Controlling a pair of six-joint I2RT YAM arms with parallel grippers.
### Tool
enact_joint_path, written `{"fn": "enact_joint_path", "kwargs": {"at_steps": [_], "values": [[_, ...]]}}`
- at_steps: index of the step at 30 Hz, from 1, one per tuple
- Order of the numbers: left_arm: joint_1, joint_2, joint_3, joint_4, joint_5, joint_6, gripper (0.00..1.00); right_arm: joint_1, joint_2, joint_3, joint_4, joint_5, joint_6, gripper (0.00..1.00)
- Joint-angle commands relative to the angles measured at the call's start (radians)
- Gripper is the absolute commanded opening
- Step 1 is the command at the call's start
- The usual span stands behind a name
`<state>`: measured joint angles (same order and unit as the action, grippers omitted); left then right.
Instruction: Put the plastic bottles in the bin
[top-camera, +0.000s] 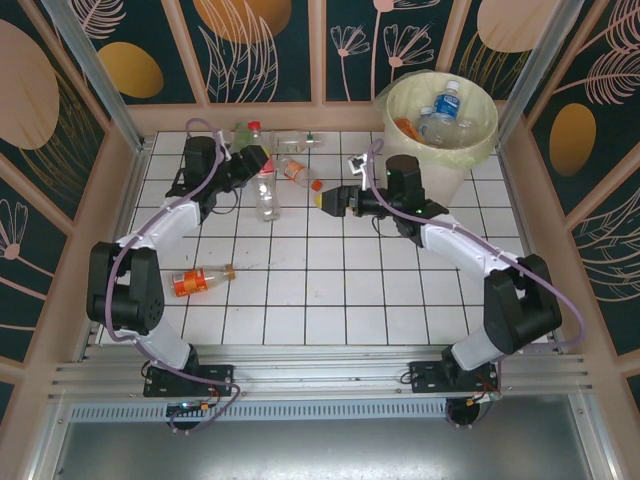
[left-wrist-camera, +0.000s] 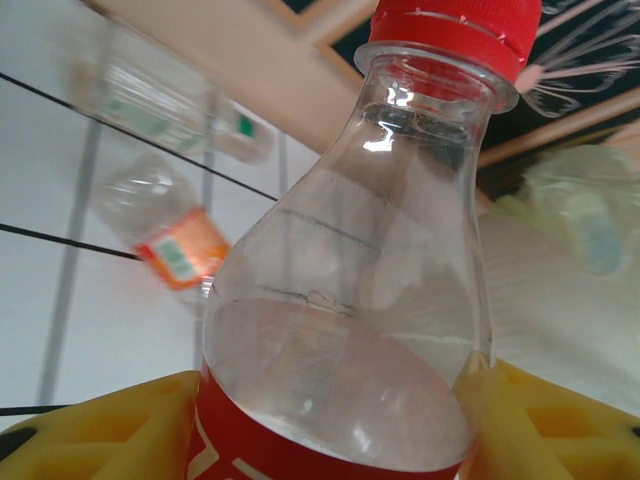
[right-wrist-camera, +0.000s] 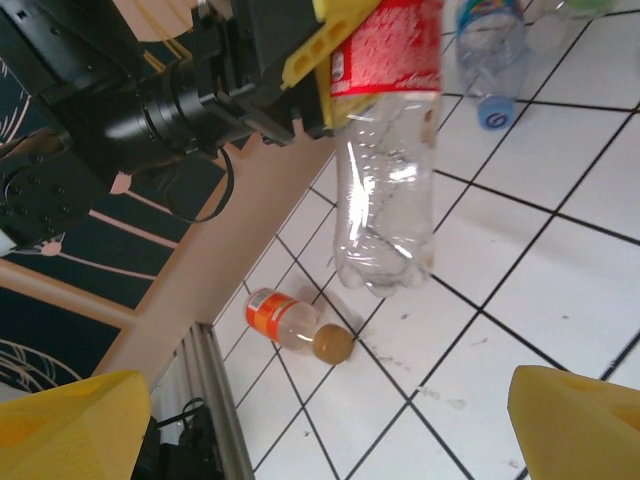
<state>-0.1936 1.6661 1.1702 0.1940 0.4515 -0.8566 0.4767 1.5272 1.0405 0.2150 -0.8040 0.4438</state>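
Left gripper (left-wrist-camera: 335, 400) is closed on the red-label bottle (left-wrist-camera: 350, 300) at its label band, cap uppermost, base well above the tiles (right-wrist-camera: 520, 250). Right gripper (right-wrist-camera: 320, 430) stands wide and empty just beside it. The bin (top-camera: 478, 140) sits at the far right corner, well apart; recommended: lift straight up with the grip firm, then carry high enough to clear the right gripper and the bin's rim.

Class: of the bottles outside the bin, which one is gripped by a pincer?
The red-capped, red-labelled bottle held in the left pincer; the others, like the orange-labelled bottle, sit untouched on the tiles.
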Motion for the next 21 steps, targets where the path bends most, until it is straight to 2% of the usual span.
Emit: {"fn": "enact_joint_path", "kwargs": {"at_steps": [1,8,12,21], "values": [[-0.048,0.028,0.033,0.114,0.042,-0.153,0.55,0.031,0.036,0.059,0.079,-0.017,0.014,0.93],[-0.127,0.093,0.091,0.138,0.072,-0.219,0.52,0.053,0.119,0.126,0.058,0.034,-0.003,0.93],[-0.145,0.109,0.089,0.186,0.087,-0.261,0.52,0.058,0.148,0.162,0.002,0.063,-0.040,0.94],[-0.180,0.115,0.123,0.172,0.074,-0.268,0.51,0.060,0.181,0.180,-0.093,0.196,-0.109,0.96]]}}
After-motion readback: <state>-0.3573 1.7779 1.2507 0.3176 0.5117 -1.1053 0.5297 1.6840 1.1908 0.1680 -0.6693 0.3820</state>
